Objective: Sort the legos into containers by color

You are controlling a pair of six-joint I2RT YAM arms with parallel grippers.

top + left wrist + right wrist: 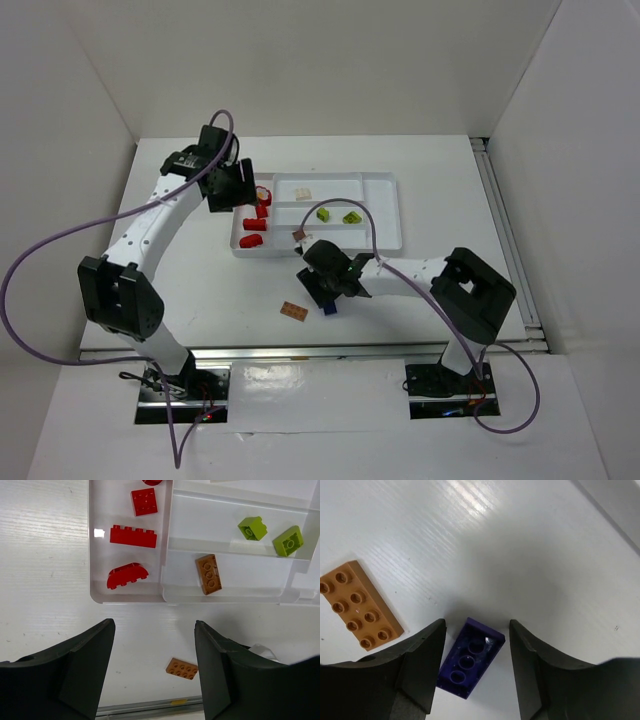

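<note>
On the tabletop [222, 292] just in front of the tray [396, 215], the purple brick [470, 661] lies, apparently hollow side up, between the spread fingers of the right pincer [476, 632], which has not yet closed on it. An orange plate [358, 605] lies loose beside it. The step in hand looks like grasping the purple brick. The next move calls for pinching its long sides squarely, then carrying it to a slot holding no other colour. The left pincer [154, 630] hangs spread and empty just off the tray's end, near the reds [133, 535]. The greens [252, 528] and another orange [208, 574] sit in separate slots.
</note>
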